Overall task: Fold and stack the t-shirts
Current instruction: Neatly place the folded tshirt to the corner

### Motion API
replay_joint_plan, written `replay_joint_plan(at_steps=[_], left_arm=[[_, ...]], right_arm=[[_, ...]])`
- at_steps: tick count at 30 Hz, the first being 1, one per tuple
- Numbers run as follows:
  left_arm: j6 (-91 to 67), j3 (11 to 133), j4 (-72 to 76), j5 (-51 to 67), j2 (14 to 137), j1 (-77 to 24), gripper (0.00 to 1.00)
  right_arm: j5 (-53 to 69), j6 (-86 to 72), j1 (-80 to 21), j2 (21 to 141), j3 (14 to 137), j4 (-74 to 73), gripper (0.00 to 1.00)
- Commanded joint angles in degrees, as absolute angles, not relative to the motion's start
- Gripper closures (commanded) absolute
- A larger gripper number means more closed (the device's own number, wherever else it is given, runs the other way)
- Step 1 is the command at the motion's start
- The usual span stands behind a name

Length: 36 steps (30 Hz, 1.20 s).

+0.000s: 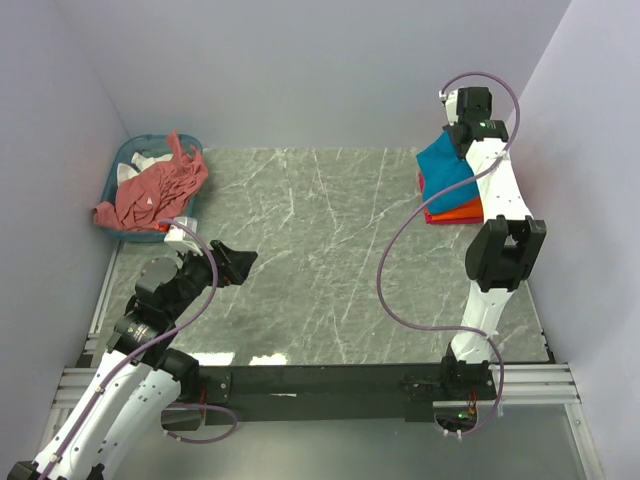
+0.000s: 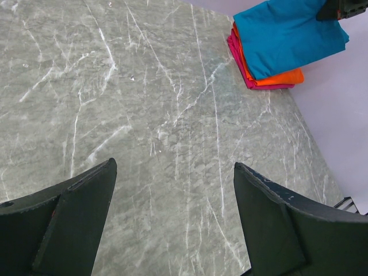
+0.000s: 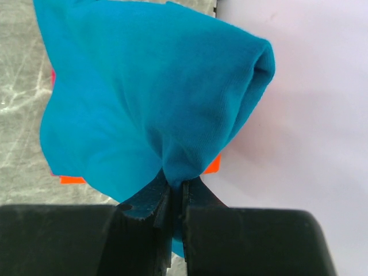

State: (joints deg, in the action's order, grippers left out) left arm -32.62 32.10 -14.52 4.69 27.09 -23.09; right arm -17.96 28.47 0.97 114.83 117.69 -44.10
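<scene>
- Check the right gripper [image 3: 175,187]. Its jaws are pressed together on a bunched fold of the teal t-shirt [image 3: 149,98]. The pinch at the cloth's edge lets the arm drag or settle the shirt onto the stack.
- Locate the stack at 2 o'clock on the table [image 1: 320,250]. The teal shirt drapes over the orange t-shirt [image 2: 282,77], and a magenta layer [image 2: 253,85] lies beneath.
- Note the left gripper [image 2: 175,172]. It is spread wide, grips nothing, and hovers at 8 o'clock, well apart from the stack.
- Find the salmon-pink t-shirt [image 1: 155,190] lying unfolded across the basket [image 1: 128,152] at 10 o'clock. Treat it as the likely next item.
</scene>
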Motion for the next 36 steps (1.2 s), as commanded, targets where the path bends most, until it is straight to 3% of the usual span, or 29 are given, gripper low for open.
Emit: replay_joint_plan(at_steps=[1,36], left_arm=[[-32.26,32.26,-13.10,4.66,26.72,-22.94,0.12],[-32.08,32.43,-13.18,4.75,28.56,-22.94,0.12]], right_arm=[[-19.51,29.53,2.20,116.19,119.36,-41.14,1.00],[-26.10,34.01,7.29,126.74,118.48,-30.94,1.00]])
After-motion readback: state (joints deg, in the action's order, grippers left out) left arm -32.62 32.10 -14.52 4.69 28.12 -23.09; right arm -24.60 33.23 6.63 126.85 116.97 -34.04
